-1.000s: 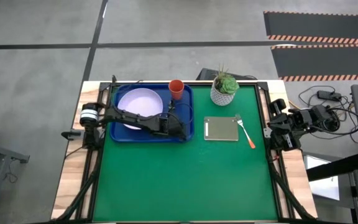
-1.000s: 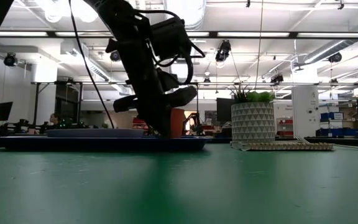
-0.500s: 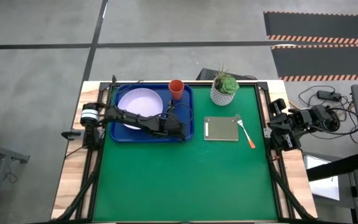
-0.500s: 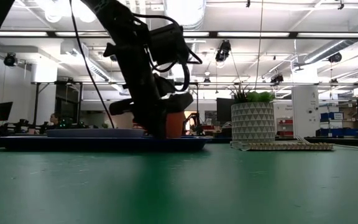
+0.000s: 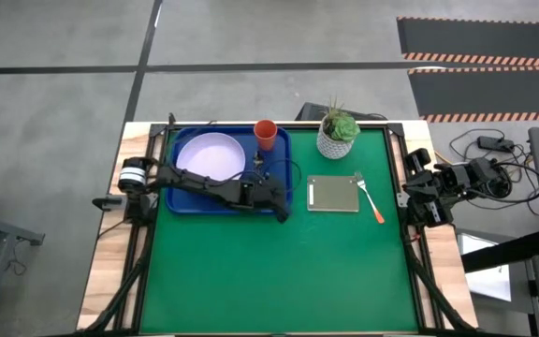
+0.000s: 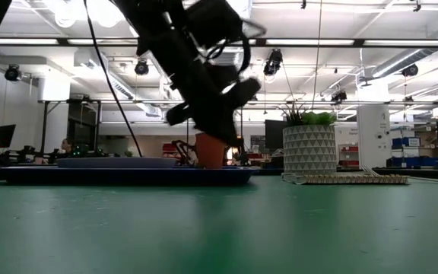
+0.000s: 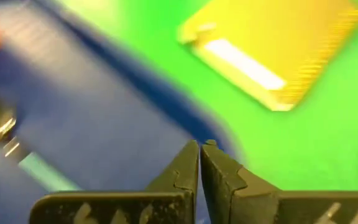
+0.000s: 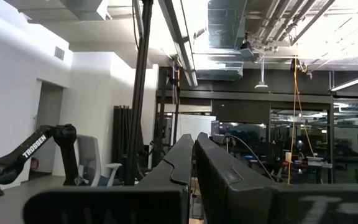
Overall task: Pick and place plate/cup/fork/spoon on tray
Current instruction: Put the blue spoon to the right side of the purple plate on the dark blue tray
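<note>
1. While the left end effector [image 5: 282, 213] hangs over the near right corner of the tray [image 5: 183, 205], we see in its wrist view that its fingers [image 7: 180, 174] are pressed together with nothing between them.
2. In that same wrist view, we find the tray's blue floor and rim just ahead of the fingertips, with the grey-green pad [image 7: 272, 50] farther out on the green desk [image 7: 316, 143].
3. We place the plate [image 5: 211, 156] behind the left end effector, lying flat on the tray, partly crossed by the arm.
4. We see the cup [image 5: 265, 134] standing upright at the tray's far right corner, behind the left end effector and apart from it; in the low view it shows just below the end effector [image 6: 226, 91].
5. The spoon's light blue handle [image 7: 42, 173] lies on the tray floor beside the fingers in the left wrist view; its bowl is blurred.
6. We find the fork [image 5: 370, 197] on the desk, well off to the right of the left end effector, just beside the pad [image 5: 332, 194].
7. A potted plant [image 5: 338, 133] stands behind the pad.
8. The right end effector [image 5: 410, 197] waits at the desk's right edge, its fingers [image 8: 173, 168] together and empty.
</note>
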You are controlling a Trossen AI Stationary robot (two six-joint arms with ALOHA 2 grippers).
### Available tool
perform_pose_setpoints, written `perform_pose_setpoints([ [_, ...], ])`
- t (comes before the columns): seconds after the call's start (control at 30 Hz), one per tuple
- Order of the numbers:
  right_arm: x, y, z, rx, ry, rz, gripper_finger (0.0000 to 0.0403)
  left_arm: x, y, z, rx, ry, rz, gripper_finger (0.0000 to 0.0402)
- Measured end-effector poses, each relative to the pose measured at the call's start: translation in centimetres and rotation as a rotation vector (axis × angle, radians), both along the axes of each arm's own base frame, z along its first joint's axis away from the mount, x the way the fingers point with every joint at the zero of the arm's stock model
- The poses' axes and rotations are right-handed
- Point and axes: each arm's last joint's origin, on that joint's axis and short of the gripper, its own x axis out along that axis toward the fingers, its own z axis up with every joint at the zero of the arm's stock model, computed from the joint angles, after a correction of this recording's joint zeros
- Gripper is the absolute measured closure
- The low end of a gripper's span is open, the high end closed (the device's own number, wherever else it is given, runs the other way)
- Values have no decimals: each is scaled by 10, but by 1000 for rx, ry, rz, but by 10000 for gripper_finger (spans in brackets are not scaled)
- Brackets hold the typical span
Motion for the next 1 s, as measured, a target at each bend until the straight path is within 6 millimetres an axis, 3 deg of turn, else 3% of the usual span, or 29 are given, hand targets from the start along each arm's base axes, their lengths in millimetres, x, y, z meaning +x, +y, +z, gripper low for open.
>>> perform_pose_setpoints([
  [0.17,0,0,0,0,0,0,394,5,-11,2,50,-13,-108,401],
  [0.5,0,0,0,0,0,0,394,-10,-8,-25,73,53,21,401],
  [1.0,0,0,0,0,0,-1,394,-19,-7,-41,88,143,70,401],
])
